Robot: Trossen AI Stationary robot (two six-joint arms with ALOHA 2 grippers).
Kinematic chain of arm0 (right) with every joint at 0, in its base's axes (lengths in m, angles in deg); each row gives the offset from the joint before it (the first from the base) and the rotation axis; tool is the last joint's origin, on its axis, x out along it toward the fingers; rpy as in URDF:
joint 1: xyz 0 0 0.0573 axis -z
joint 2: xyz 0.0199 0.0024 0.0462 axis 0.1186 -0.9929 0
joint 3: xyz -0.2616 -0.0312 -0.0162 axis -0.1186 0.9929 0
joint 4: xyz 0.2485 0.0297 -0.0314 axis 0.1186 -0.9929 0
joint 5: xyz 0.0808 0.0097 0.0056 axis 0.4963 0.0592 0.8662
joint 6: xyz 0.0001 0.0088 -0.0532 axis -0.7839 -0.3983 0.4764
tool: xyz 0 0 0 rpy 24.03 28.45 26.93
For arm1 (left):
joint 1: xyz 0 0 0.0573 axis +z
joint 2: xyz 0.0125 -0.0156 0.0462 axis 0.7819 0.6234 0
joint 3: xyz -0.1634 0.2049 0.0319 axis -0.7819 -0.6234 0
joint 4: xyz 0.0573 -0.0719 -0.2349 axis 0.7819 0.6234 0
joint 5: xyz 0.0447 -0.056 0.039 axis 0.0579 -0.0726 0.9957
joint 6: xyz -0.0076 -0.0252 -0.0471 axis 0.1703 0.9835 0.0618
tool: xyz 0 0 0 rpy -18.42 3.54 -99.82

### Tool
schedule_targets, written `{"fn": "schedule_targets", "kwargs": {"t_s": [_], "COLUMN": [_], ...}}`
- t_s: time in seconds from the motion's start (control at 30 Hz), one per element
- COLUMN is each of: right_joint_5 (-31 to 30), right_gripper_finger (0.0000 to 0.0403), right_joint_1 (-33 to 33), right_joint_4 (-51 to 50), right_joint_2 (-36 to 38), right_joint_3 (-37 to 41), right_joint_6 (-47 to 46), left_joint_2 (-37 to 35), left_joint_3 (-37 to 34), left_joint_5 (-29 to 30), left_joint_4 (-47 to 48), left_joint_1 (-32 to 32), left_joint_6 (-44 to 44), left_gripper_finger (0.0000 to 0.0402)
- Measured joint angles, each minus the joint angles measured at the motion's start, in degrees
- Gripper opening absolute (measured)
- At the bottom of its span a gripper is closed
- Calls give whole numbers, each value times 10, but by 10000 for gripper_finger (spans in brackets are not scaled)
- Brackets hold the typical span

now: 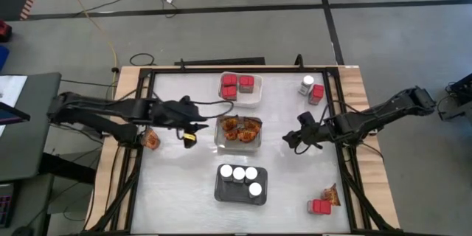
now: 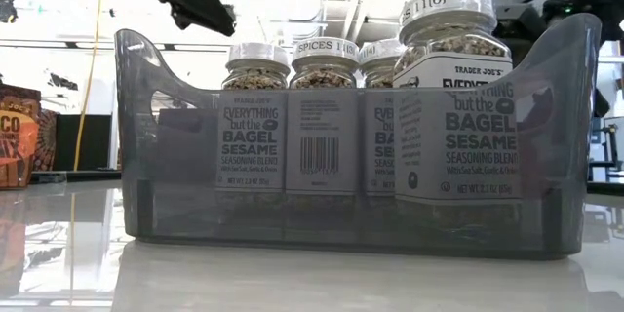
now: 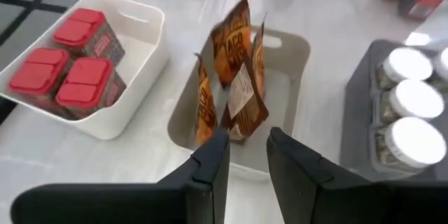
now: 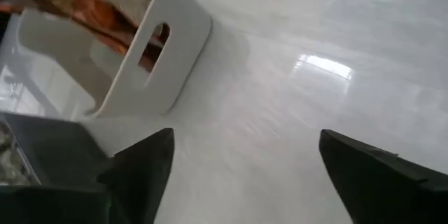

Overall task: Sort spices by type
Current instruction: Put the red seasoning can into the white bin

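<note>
My left gripper (image 1: 193, 130) hovers open just left of the clear tray (image 1: 221, 141) that holds several orange-brown packets (image 3: 238, 77) standing on edge; its fingers (image 3: 210, 162) have nothing between them. My right gripper (image 1: 290, 139) hangs wide open over bare table right of that tray, and its wrist view shows the tray's handled end wall (image 4: 155, 50). Three red containers (image 1: 237, 86) sit in the white tray (image 1: 257, 96). Several white-lidded jars (image 1: 242, 175) stand in the dark grey tray (image 1: 221, 192).
Loose items lie about: a jar and a red container (image 1: 310, 88) at the far right, a packet and a red container (image 1: 323, 203) at the near right, and a packet (image 1: 151, 140) at the left edge. In the low view the grey tray (image 2: 146, 156) fills the front.
</note>
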Motion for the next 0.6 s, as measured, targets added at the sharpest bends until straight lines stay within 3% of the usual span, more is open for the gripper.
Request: {"fn": "schedule_targets", "kwargs": {"t_s": [0.1, 0.27, 0.43, 0.6], "right_joint_5": [0, 0, 6, 11], "right_gripper_finger": [395, 383, 378, 377], "right_joint_1": [11, 16, 40, 57], "right_joint_4": [0, 0, 29, 0], "right_joint_2": [0, 0, 0, -16], "right_joint_3": [0, 0, -1, -63], "right_joint_6": [-23, -49, -39, 11], "left_joint_2": [-37, -70, -73, -77], "left_joint_3": [-22, -36, -36, -36], "left_joint_5": [0, 3, -1, -10], "left_joint_4": [-9, 43, 71, 69], "left_joint_1": [0, 0, 0, -4], "left_joint_6": [12, 6, 43, 27], "left_gripper_finger": [88, 88, 88, 88]}}
